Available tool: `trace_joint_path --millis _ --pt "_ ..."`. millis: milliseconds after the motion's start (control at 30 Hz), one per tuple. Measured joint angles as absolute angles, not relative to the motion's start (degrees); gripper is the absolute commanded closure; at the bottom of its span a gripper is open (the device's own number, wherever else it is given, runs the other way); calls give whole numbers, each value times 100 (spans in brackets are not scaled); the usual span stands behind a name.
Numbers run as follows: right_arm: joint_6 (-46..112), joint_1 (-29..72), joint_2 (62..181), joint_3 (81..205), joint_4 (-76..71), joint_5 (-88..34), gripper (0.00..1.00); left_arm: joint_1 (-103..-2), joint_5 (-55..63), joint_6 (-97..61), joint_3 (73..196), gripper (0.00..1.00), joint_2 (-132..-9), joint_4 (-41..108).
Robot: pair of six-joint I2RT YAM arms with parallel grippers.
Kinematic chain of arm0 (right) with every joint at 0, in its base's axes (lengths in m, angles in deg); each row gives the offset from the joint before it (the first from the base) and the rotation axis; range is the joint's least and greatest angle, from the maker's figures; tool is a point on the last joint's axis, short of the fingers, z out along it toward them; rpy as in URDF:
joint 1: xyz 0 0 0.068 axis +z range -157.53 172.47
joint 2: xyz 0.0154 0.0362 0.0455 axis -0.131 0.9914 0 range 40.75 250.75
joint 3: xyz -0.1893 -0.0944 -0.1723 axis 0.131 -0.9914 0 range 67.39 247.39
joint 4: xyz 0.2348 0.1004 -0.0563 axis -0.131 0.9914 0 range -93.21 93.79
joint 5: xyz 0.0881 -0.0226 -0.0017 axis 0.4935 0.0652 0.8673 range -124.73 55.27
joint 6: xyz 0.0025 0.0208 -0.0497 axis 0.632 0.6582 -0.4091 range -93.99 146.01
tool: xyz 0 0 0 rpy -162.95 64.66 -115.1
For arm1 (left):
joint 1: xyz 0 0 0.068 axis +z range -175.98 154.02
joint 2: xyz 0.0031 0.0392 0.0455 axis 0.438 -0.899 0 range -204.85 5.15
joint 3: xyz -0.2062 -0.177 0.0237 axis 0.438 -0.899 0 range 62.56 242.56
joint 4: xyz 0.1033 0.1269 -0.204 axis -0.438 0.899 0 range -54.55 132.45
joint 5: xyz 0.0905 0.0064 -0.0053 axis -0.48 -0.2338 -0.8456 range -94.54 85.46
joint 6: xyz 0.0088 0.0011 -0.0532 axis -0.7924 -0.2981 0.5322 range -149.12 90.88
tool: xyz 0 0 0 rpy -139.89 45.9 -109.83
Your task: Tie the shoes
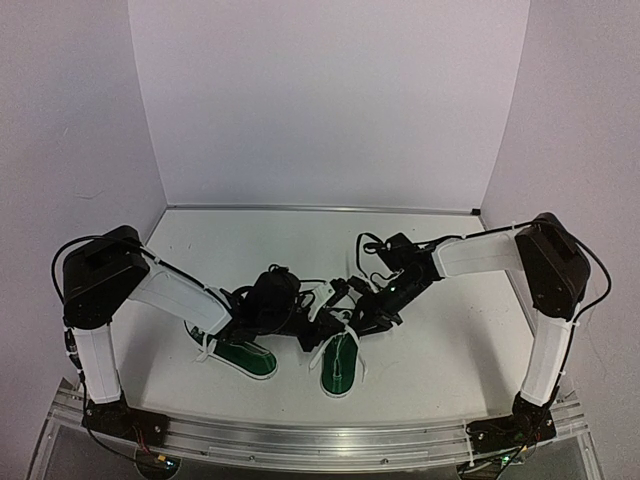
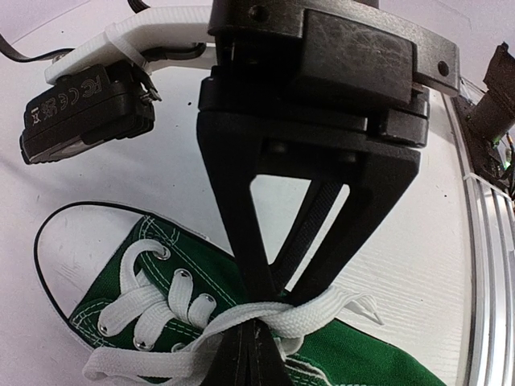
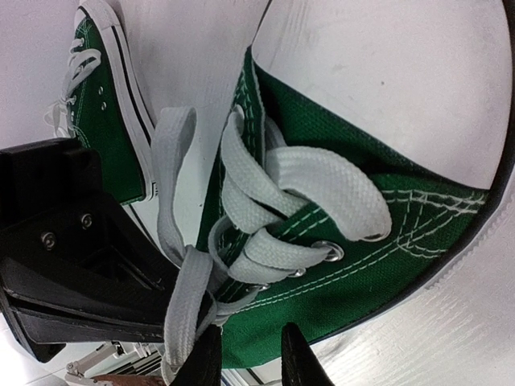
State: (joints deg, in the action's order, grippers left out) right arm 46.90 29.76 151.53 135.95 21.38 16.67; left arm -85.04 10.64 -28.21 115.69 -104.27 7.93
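Note:
Two small green canvas shoes with white laces lie near the front of the table: the left shoe (image 1: 248, 358) and the right shoe (image 1: 340, 368). Both grippers are at the right shoe's laces. My left gripper (image 1: 312, 335) has its fingers closed together on a strand of white lace (image 2: 322, 310) over the green canvas (image 2: 378, 358); the tips show in the left wrist view (image 2: 257, 338). My right gripper (image 1: 358, 322) is open (image 3: 253, 362), its tips just above the shoe's side (image 3: 386, 233), with a lace loop (image 3: 181, 314) beside its left finger. The left shoe (image 3: 100, 121) lies to the left of the right shoe.
An aluminium rail (image 1: 320, 435) runs along the near table edge, close to the shoes' heels, and shows in the left wrist view (image 2: 483, 281). White walls enclose the back and sides. The left gripper's black body (image 3: 72, 257) sits right next to my right fingers.

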Motion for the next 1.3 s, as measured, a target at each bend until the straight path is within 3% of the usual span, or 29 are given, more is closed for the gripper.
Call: trace_joint_path --millis 500,1300 --pt "4890 2990 15151 13584 1956 1877 86 -8463 1178 -2920 11486 100 -10291 864" --pt "5031 3045 14735 13446 1551 2073 82 -8496 1184 -3077 11470 100 -10274 1004"
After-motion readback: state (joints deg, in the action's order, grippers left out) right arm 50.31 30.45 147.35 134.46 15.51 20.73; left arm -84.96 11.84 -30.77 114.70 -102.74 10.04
